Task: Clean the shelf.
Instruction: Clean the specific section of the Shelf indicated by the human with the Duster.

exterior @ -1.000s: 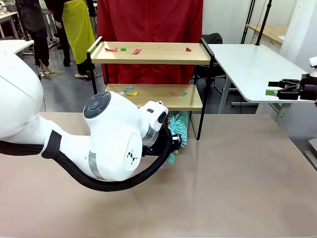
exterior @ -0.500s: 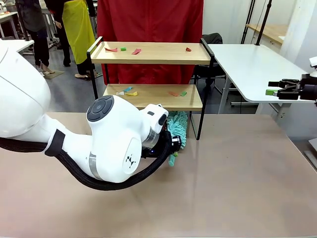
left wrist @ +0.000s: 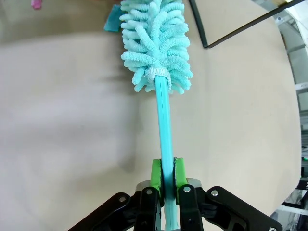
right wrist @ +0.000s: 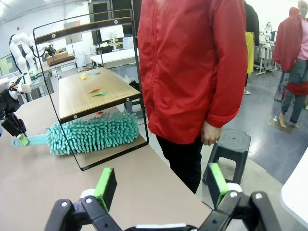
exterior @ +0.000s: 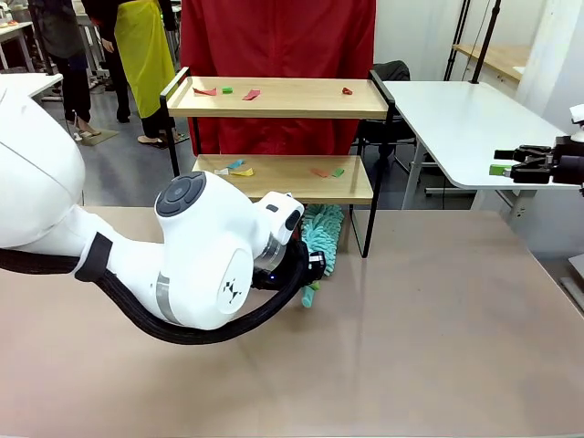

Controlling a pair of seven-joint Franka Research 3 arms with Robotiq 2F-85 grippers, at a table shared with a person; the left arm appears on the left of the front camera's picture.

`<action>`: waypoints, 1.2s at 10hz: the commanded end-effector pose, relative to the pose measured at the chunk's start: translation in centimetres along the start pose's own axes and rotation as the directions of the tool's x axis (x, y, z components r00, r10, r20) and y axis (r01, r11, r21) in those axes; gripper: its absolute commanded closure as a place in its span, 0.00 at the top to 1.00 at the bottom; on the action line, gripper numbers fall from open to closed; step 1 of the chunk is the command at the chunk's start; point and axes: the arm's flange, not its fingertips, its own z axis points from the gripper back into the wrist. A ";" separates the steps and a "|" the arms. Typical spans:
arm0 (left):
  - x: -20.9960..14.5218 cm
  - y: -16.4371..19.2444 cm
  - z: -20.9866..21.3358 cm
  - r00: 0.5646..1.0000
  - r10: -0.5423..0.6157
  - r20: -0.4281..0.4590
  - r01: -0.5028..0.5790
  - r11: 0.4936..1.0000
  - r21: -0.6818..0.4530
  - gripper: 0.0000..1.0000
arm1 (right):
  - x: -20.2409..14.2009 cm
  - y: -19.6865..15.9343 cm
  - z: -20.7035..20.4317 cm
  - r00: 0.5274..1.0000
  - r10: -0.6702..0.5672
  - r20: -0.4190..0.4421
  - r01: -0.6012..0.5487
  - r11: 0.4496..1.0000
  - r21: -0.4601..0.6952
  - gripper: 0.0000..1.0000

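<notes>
The shelf (exterior: 283, 97) stands at the table's far side, two light wooden boards in a black frame, with small coloured paper scraps (exterior: 226, 90) on both boards. My left gripper (exterior: 310, 270) is shut on the thin handle of a teal fluffy duster (exterior: 322, 232), whose head lies on the table under the lower board. In the left wrist view the green pads (left wrist: 155, 176) clamp the handle (left wrist: 164, 125) and the duster head (left wrist: 156, 38) points ahead. My right gripper (exterior: 520, 166) hangs open and holds nothing at the far right. From the right wrist view, the shelf (right wrist: 91, 91) and duster (right wrist: 91, 132) lie beyond the open right gripper (right wrist: 162, 185).
A person in a red coat (exterior: 274, 36) stands right behind the shelf, hand (right wrist: 211, 132) hanging down. A black stool (right wrist: 231, 143) sits beside the person. A white side table (exterior: 456, 119) is at the right. Loose scraps (left wrist: 113, 23) lie on the table by the duster head.
My left arm has shifted a little to the left, and the duster moved slightly left with it. The right gripper has stayed still.
</notes>
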 end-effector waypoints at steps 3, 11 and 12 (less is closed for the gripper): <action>-0.1 0.2 2.2 1.000 0.012 0.004 -0.013 0.997 0.071 0.13 | 0.9 0.1 -0.1 1.000 -0.015 -0.009 0.015 1.000 -0.014 1.00; 0.7 3.8 5.8 0.999 0.007 0.044 -0.018 0.972 0.235 0.13 | 0.9 0.1 -0.1 1.000 -0.015 -0.009 0.015 1.000 -0.014 1.00; 0.7 3.9 6.2 0.999 0.006 0.046 -0.017 0.970 0.243 0.13 | 0.9 0.1 -0.1 1.000 -0.015 -0.009 0.015 1.000 -0.014 1.00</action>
